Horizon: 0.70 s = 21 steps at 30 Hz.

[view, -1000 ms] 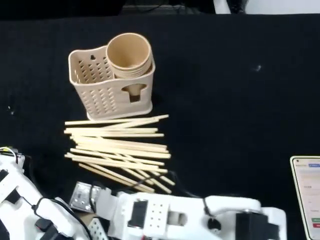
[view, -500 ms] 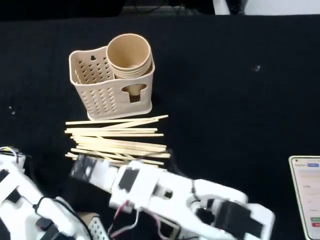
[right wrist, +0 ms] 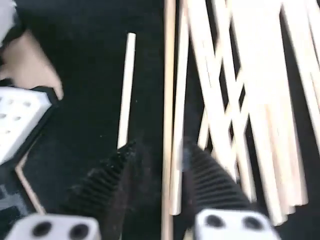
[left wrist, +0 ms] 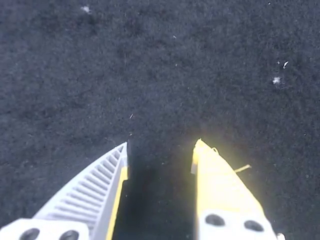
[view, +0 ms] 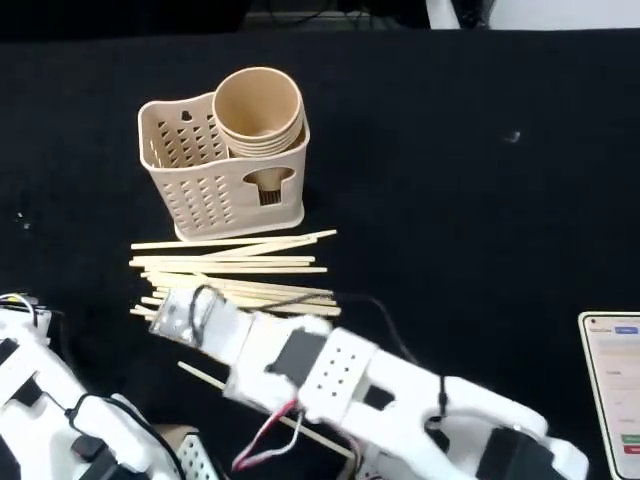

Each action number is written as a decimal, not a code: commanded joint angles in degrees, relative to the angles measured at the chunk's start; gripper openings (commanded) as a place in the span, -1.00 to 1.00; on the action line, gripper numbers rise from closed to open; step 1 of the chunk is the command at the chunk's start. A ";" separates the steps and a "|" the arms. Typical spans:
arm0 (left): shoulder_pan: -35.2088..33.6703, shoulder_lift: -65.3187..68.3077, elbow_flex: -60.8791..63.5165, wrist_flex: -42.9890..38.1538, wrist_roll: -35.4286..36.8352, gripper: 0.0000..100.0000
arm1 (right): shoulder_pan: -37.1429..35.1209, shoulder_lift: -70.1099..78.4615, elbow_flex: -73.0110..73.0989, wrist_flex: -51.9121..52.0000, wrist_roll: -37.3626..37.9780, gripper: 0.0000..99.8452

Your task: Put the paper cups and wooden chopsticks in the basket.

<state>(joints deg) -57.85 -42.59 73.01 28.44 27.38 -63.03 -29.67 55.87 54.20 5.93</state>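
Where the left gripper (left wrist: 161, 144) hung: at the lower left corner of the high view, jaws spread wide over bare black cloth (left wrist: 150, 60), holding nothing.
Right gripper (right wrist: 162, 146): low over the near edge of the pile at lower left of centre, jaws parted and astride a stick or two, not clamped on any.
Stray chopstick (view: 203, 376): lay alone on the cloth at lower centre, apart from the pile, one end hidden under the arm.
Chopsticks (view: 235, 265): lay flat in a loose heap at centre left, just below the basket; none showed inside it.
Basket (view: 200, 190): stood upright at upper left, its left compartment seemingly empty.
Paper cups (view: 257, 105): sat nested in the basket's right compartment, rims above its wall.
Progress: the cups looked done; the chopsticks all remained, and the first pick seemed only set up.
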 commanded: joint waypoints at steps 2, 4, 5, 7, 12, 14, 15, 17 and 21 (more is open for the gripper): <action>-0.22 -0.18 -3.03 -0.97 0.62 -0.57 | -5.54 3.47 -0.31 -1.67 -5.63 -0.43; -0.22 -0.18 -3.03 -0.97 0.62 -0.57 | -5.98 5.76 -0.22 -3.08 -5.89 -0.43; -0.22 -0.18 -3.03 -0.97 0.62 -0.57 | -5.98 7.16 -0.22 -3.60 -5.89 -0.43; -0.22 -0.18 -3.03 -0.97 0.62 -0.57 | -5.89 10.24 -0.22 -5.10 -5.71 -0.43; -0.22 -0.18 -3.03 -1.05 0.62 -0.57 | -4.40 18.24 -2.42 -7.03 -5.63 -0.43; -0.22 -0.18 -3.03 -1.05 0.62 -0.57 | -3.52 20.53 -3.47 -6.51 -5.36 -0.44; -0.22 -0.18 -3.03 -1.05 0.62 -0.57 | -3.43 21.05 -4.09 -5.45 -5.36 -0.45; -0.22 -0.18 -3.03 -1.14 0.62 -0.57 | -3.43 21.23 -4.97 -3.96 -5.36 -0.57; -0.22 -0.18 -3.03 -1.14 0.62 -0.57 | -3.34 20.53 -5.41 -3.78 -5.19 -0.90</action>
<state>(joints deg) -57.85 -42.59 73.01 28.44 27.38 -66.99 -8.92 51.82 49.89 0.66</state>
